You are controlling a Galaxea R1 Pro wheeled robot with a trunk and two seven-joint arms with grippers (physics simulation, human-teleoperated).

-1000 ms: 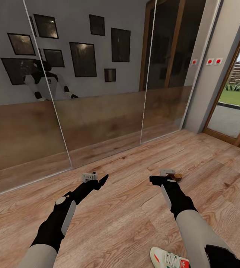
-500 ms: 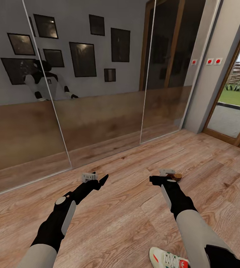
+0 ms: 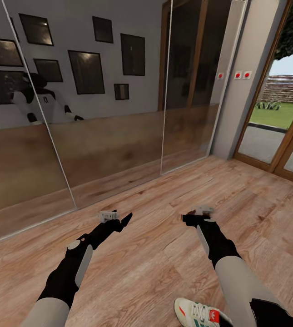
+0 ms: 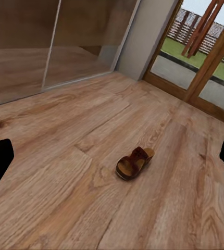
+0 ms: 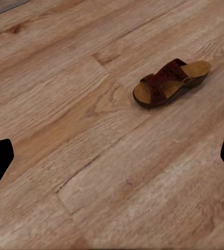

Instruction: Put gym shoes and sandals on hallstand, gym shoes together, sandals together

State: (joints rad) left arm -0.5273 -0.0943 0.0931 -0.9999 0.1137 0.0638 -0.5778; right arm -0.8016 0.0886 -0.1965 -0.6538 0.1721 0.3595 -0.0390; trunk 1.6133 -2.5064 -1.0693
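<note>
Basically nothing racked yet | sandal (image 5: 170, 82) on the corridor floor (image 3: 164, 254) ahead of right gripper (image 3: 200, 213) | sneaker (image 3: 200, 314) beside that arm | both grippers wide open, empty

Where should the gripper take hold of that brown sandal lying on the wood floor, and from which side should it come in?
Probably from above, closing across the strap band of the sandal. It lies flat, sole down, alone on the corridor floor, so nothing blocks a top approach. The dark straps arch above the tan insole at mid-length, the one raised part; the sole's edge sits too low for fingers to get under.
</note>
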